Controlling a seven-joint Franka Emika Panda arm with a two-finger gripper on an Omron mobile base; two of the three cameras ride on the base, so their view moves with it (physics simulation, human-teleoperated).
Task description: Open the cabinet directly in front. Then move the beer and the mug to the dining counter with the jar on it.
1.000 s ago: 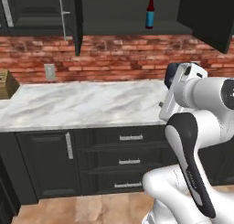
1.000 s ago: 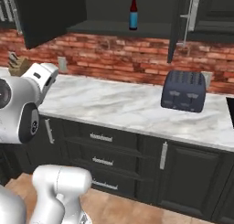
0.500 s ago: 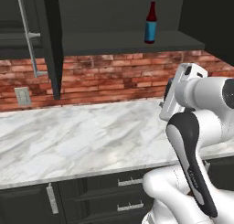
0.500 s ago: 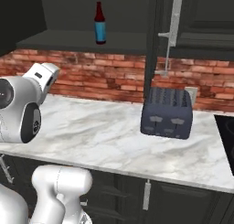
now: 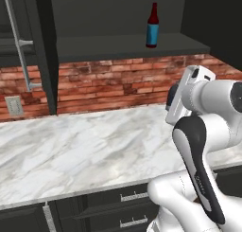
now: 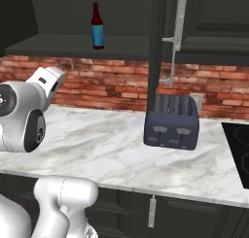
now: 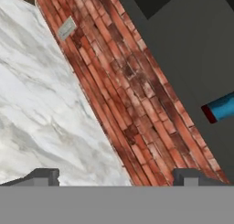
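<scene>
The cabinet (image 5: 118,45) stands open straight ahead, its doors swung wide to both sides. On its dark shelf stands the beer (image 5: 152,25), upright, a red-brown bottle with a blue label, also seen from the right (image 6: 97,26). The bottle's blue-labelled base (image 7: 221,108) shows at the right edge of the hand view. My gripper (image 7: 116,177) is open, its fingertips (image 7: 45,176) far apart with nothing between them, well below and short of the shelf. The hand (image 5: 189,91) hangs over the marble worktop. The mug, the dining counter and the jar are out of view.
A marble worktop (image 5: 80,150) runs under the cabinet, backed by a brick wall with an outlet (image 5: 13,106). A dark toaster (image 6: 171,121) sits on it at the right, beside a black hob (image 6: 238,152). The open doors' silver handles (image 6: 175,38) jut forward.
The base has driven closer to the cabinet, so the shelf, the beer and the worktop loom larger. The arm has kept its pose and the gripper stays open.
</scene>
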